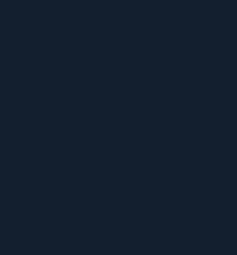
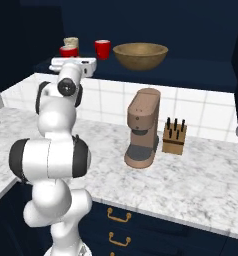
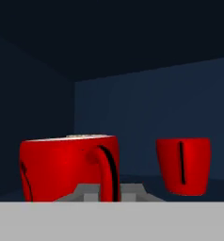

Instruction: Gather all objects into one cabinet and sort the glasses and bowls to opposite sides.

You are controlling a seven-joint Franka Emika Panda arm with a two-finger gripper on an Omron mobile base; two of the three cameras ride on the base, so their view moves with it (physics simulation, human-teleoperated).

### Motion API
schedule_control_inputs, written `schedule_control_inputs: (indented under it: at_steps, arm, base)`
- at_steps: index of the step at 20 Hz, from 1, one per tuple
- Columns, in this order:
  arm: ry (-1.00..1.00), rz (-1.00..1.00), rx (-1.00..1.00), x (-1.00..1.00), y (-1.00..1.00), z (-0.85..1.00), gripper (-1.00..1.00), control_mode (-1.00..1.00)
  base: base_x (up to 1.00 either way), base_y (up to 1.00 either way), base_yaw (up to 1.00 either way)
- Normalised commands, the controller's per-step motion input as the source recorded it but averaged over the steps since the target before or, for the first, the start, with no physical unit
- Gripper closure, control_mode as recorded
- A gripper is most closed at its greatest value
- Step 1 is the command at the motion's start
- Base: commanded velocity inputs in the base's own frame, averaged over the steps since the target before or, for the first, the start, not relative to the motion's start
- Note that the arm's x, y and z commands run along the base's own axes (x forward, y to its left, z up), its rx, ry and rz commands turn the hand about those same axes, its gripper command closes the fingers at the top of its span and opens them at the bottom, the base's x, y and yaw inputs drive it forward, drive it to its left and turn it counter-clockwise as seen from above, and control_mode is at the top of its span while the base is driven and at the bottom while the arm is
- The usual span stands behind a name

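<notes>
On the cabinet [image 2: 201,70] shelf, the nearer red cup [image 3: 69,167] sat right in front of the hand. The second red cup [image 3: 183,164] stood a little off to its right. The beige cup [image 2: 71,43] stood just behind the first red one, and the wooden bowl [image 2: 140,55] rested at the shelf's right. The gripper [image 2: 73,65] was up at the shelf's left end; whether its jaws were parted or closed couldn't be made out. Below, a coffee machine [image 2: 142,129] and knife block [image 2: 174,136] stood on the marble counter [image 2: 201,185].
</notes>
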Motion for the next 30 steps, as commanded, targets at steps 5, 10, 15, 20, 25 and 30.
schedule_control_inputs:
  at_steps: [5, 10, 15, 20, 25, 30]
  arm:
    - [0.1, -0.08, 0.03, 0.39, 0.05, 0.04, 1.0, -1.0]
    - [-0.01, -0.01, 0.0, -0.13, 0.18, 0.43, -1.0, -1.0]
    - [-0.04, 0.03, 0.0, -0.23, 0.09, 0.45, -1.0, -1.0]
    - [0.13, -0.13, 0.0, 0.87, -0.02, -0.27, -1.0, -1.0]
    - [0.06, -0.24, -0.04, 0.76, 0.02, -0.79, -1.0, -1.0]
    - [-0.47, -0.08, -0.09, -0.58, 0.62, -1.0, -1.0, -1.0]
  base:
    - [0.0, 0.0, 0.0]
    - [0.0, 0.0, 0.0]
    - [0.0, 0.0, 0.0]
    - [0.0, 0.0, 0.0]
    - [0.0, 0.0, 0.0]
    - [0.0, 0.0, 0.0]
